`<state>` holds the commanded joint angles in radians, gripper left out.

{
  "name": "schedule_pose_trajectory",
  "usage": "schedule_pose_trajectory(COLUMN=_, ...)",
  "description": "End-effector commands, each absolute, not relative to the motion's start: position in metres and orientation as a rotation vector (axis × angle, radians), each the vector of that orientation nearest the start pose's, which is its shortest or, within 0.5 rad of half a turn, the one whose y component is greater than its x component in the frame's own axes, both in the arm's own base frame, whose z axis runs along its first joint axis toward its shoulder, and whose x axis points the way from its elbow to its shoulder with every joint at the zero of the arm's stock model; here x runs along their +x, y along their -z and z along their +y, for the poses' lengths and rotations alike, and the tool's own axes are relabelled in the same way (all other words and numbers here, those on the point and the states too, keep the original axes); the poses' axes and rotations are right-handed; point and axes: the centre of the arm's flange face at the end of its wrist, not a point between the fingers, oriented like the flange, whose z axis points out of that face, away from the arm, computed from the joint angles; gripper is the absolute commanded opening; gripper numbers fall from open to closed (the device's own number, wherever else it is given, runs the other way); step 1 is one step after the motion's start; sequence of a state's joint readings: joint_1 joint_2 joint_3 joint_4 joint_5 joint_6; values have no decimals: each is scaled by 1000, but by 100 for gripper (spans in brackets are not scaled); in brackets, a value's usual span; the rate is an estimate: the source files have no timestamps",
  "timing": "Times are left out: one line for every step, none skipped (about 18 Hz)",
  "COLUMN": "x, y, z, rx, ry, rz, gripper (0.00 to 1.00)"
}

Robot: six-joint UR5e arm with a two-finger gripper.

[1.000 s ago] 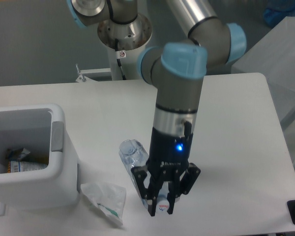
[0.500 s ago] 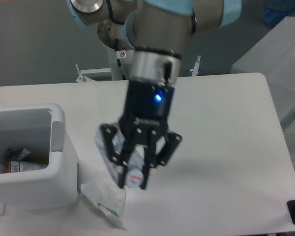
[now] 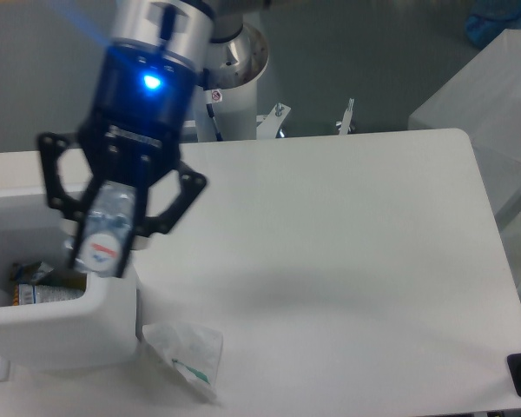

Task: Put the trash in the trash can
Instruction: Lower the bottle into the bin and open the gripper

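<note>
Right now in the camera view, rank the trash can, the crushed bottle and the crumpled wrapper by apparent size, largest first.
1. The trash can, clearly largest, though cut off by the frame edge.
2 and 3. Crushed bottle and crumpled wrapper: too close to rank; the bottle is lifted nearer the camera and partly hidden by the pincer.

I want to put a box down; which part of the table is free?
The table is bare right of the gripper to its far edge. Crowded at left: trash can, wrapper, held bottle.
</note>
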<state>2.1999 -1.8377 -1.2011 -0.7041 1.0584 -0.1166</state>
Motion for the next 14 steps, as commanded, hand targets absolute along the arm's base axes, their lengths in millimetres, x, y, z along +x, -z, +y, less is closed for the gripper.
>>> schedule_pose_trajectory(x=-209, y=-643, z=622, rx=-2049, ry=266, rz=-467, gripper=38)
schedule_pose_trajectory(x=-202, y=-641, z=627, rx=-2054, ry=274, rz=-456, gripper=38)
schedule_pose_trajectory(x=-195, y=-636, z=632, rx=-2065, ry=287, rz=-447, gripper=38)
schedule_pose_trajectory(x=-186, y=-632, z=638, rx=-2076, ry=299, rz=-436, gripper=38)
schedule_pose_trajectory(x=-181, y=-624, z=642, rx=-2090, ry=311, rz=-431, gripper=38)
schedule_pose_trajectory(x=-180, y=-618, z=647, rx=-2099, ry=317, rz=-431, gripper=38)
schedule_pose_trajectory(x=-174, y=-613, z=651, rx=-2108, ry=327, rz=-420, gripper=39)
schedule_pose_trajectory(x=-168, y=-607, z=657, rx=-2120, ry=336, rz=-409, gripper=39)
schedule_pose_trajectory(x=-168, y=-604, z=659, rx=-2123, ry=336, rz=-410, gripper=39)
schedule_pose_trajectory(x=-168, y=-601, z=661, rx=-2127, ry=340, rz=-408, gripper=39)
schedule_pose_trajectory(x=-169, y=-596, z=664, rx=-2134, ry=339, rz=-408, gripper=39)
schedule_pose_trajectory(x=-170, y=-594, z=665, rx=-2136, ry=338, rz=-410, gripper=39)
schedule_pose_trajectory(x=-171, y=-591, z=666, rx=-2141, ry=337, rz=-410, gripper=39)
schedule_pose_trajectory(x=-171, y=-590, z=667, rx=-2143, ry=333, rz=-402, gripper=39)
